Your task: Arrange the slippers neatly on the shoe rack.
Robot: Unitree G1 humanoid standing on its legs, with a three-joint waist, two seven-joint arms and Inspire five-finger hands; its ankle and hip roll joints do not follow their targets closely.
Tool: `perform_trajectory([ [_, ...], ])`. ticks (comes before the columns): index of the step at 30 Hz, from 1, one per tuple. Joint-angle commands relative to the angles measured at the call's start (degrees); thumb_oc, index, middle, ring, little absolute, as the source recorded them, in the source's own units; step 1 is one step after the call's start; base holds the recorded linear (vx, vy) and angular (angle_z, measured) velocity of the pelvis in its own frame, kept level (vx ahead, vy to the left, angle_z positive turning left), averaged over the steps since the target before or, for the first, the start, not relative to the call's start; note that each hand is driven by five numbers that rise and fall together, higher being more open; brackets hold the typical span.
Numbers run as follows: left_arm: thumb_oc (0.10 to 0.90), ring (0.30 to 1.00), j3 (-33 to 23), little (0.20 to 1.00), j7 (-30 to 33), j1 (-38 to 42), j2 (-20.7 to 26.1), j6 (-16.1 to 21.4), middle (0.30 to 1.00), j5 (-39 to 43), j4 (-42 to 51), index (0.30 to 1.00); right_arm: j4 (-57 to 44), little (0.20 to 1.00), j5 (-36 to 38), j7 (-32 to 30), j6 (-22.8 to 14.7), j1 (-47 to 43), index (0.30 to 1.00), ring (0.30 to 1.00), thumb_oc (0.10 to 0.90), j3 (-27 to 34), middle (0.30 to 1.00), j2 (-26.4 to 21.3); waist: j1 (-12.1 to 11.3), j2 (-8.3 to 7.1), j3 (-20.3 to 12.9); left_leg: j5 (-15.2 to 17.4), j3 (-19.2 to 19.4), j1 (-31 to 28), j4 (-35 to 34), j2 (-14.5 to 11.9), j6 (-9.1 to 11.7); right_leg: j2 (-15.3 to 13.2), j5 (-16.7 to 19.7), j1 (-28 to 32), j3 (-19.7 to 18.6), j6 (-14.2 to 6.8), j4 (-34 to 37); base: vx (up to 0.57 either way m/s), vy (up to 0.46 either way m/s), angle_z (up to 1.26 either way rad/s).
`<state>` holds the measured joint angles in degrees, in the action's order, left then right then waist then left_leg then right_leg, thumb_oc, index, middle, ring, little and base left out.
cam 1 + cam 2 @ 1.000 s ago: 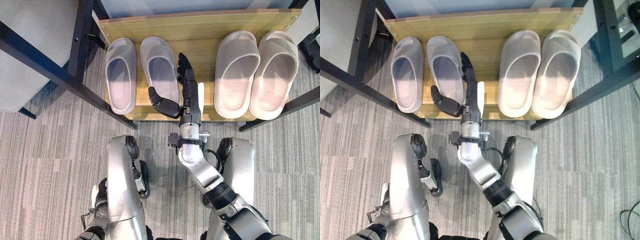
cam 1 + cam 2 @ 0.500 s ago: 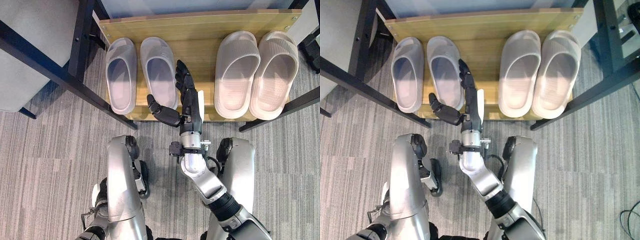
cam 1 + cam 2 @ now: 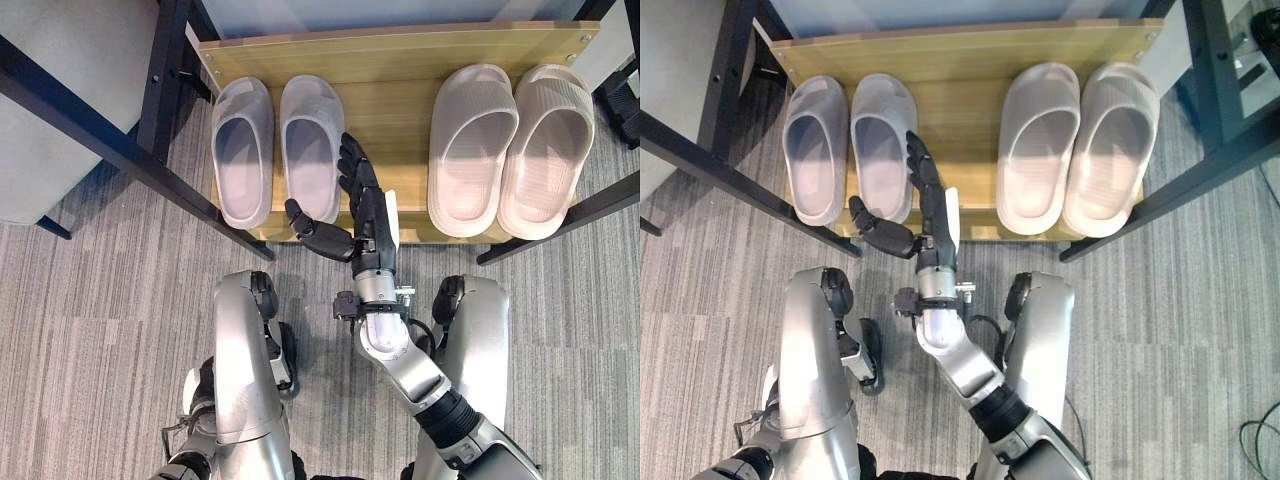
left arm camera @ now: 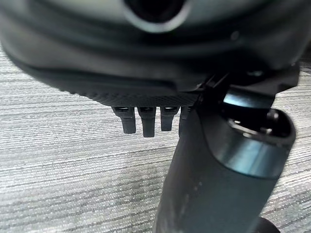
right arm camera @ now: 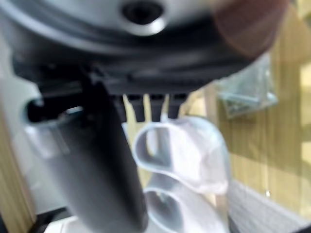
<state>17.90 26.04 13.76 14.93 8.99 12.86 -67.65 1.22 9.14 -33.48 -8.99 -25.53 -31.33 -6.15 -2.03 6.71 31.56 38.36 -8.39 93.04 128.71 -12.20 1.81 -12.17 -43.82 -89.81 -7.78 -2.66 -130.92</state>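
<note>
Right robot hand (image 3: 362,205) is hovering spread, holding nothing, beside the pale grey rubber slipper pair (image 3: 318,145) sitting on the wooden shoe rack (image 3: 400,60). Likely final nudging; next probably straightening that pair.

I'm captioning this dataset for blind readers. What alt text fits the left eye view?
The robot's open right hand reaches over the wooden shoe rack, beside the right slipper of a grey pair. A beige pair sits side by side at the rack's right end, above striped grey carpet.
</note>
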Motion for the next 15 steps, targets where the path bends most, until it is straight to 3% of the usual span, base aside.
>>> perform_trajectory([
  [1, 0.800, 0.900, 1.8, 0.900, 3.4, -3.2, 3.8, -0.7, 0.900, -1.9, -3.1, 0.900, -9.2, 0.900, 2.0, 2.4, -5.1, -0.1, 0.900, 0.900, 0.800, -5.3, 0.900, -1.2, -1.5, 0.23, -1.8, 3.2, -0.5, -3.1, -1.1, 1.4, -3.9, -1.4, 4.3, -0.1, -0.8, 7.5, 3.8, 0.00, 0.000, 0.00],
  [15, 0.800, 0.900, 2.9, 0.900, 3.5, -3.2, 5.0, -1.0, 0.900, -5.0, -3.2, 0.900, -7.7, 0.900, -1.5, 0.8, -5.3, -7.9, 0.900, 0.900, 0.800, -1.3, 0.900, -2.3, -2.1, 0.50, -1.8, 3.3, -0.5, -3.1, -0.4, 1.8, -3.8, -1.5, 4.0, -0.1, -0.8, 7.6, 2.8, 0.00, 0.000, 0.00],
])
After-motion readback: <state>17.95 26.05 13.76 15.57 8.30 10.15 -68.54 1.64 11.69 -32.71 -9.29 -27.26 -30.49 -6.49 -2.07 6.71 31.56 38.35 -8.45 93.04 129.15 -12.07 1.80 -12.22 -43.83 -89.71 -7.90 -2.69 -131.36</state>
